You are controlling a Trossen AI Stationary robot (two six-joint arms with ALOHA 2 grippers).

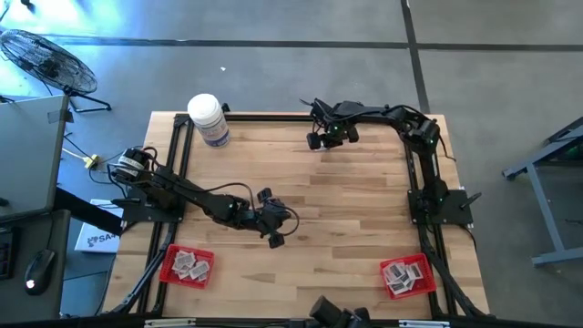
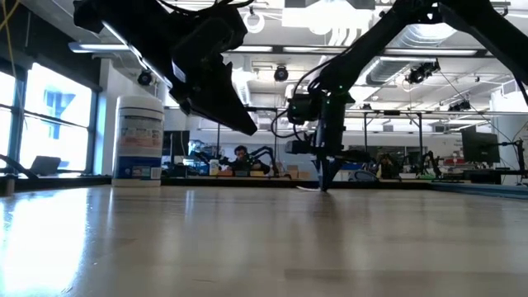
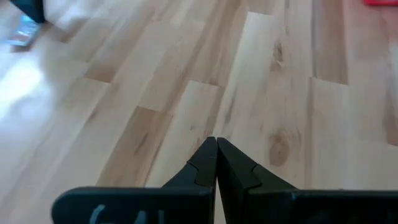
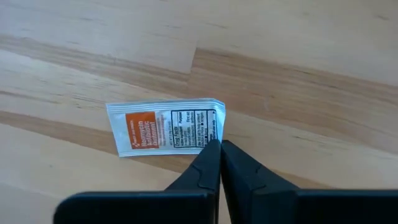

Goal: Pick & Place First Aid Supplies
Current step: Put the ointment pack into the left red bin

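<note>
A small white packet (image 4: 165, 129) with an orange panel and dark print lies flat on the wooden table (image 1: 301, 200) near its far edge. My right gripper (image 4: 217, 144) points straight down at it and is shut at one of its corners; it also shows in the high view (image 1: 319, 141) and the low view (image 2: 323, 186). My left gripper (image 3: 216, 142) is shut on nothing and hangs slanting above the table's middle (image 1: 276, 239). More white packets fill two red trays, one at the near left (image 1: 187, 265) and one at the near right (image 1: 407, 275). My right gripper pinches the packet's long edge beside one corner (image 4: 210, 138) between its two fingertips, coming from above and pointing down. Only that corner lies between the tips. The rest of the packet rests flat on the table.
A large white bottle (image 1: 209, 118) with a white cap stands at the table's far left corner. A black frame rail (image 1: 273, 117) runs round the table. Bare wood lies between the two arms.
</note>
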